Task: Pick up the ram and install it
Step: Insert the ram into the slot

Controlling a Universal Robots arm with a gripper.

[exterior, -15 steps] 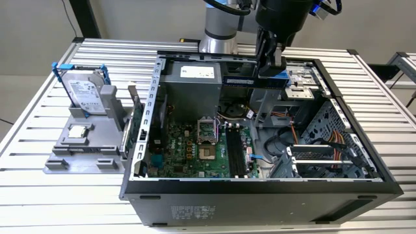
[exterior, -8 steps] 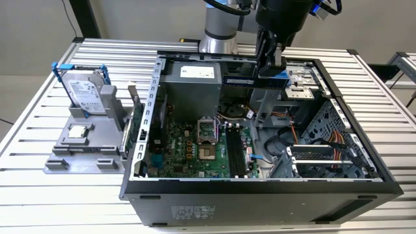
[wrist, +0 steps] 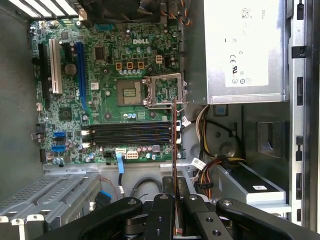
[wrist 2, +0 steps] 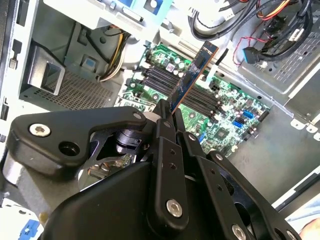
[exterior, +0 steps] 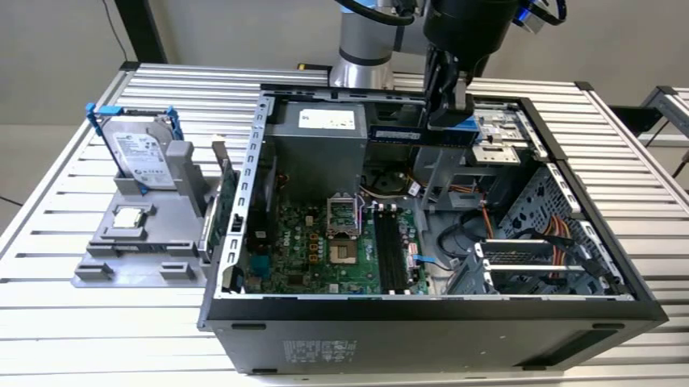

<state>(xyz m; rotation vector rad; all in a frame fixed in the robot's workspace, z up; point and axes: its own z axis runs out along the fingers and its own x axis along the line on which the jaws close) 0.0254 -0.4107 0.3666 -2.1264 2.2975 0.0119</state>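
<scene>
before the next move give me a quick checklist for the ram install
1. Grip on the ram: ok, the gripper is shut on it.
2. Ram seated: not ok, it is held above the motherboard.
3. Black slots empty: ok.
4. Cables off the slots: ok, the blue cable lies beside them.
5. Ram lined up with a slot: not ok.

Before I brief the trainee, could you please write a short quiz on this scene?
1. True or false: the gripper is shut on the ram.
2. The ram is: A) seated in a slot; B) held above the motherboard; C) lying on the table.
3. Fill in: beside the case, a silver ____ stands in a blue frame.
Key: 1 true; 2 B; 3 hard drive.
</scene>
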